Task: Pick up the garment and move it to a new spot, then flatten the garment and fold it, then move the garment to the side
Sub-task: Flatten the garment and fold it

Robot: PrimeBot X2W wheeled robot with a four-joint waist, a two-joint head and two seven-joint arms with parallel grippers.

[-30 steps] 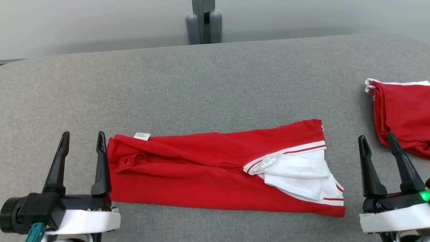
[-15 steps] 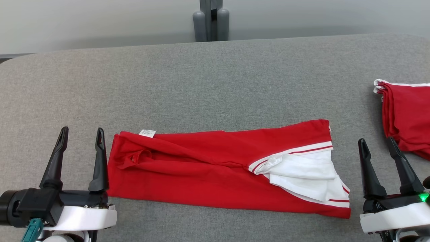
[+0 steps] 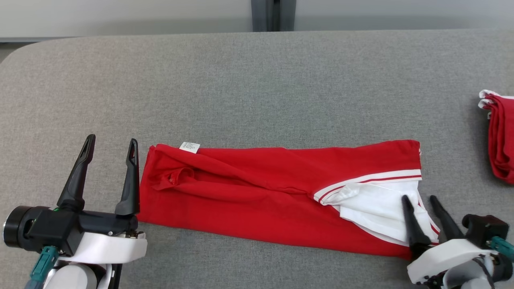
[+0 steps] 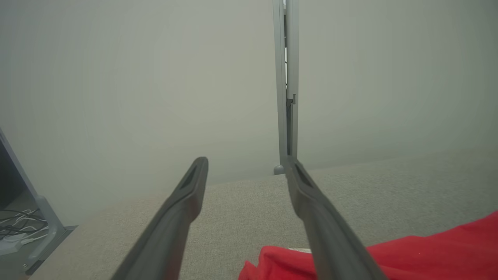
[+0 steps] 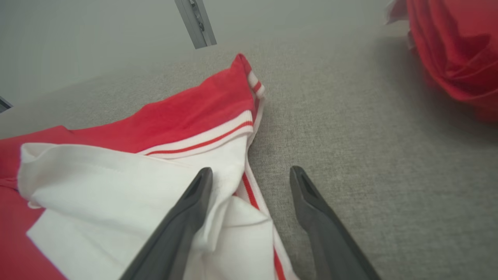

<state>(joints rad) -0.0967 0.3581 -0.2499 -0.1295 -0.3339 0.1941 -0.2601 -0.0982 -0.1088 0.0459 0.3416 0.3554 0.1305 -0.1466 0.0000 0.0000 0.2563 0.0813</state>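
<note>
The worktop [image 3: 257, 80] has a grey woven covering and a rounded far-left corner. A red garment [image 3: 257, 192] lies flat on it, folded into a long strip, with white striped trim at its right end. A folded red pile [image 3: 502, 140] lies right of the garment, well apart.

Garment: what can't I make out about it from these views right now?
- Care label: print too small, head view.
- Near right corner of the garment: hidden behind the right gripper, head view.
- Folded red pile: cut off by head view's right edge, blurred in right wrist view.
</note>
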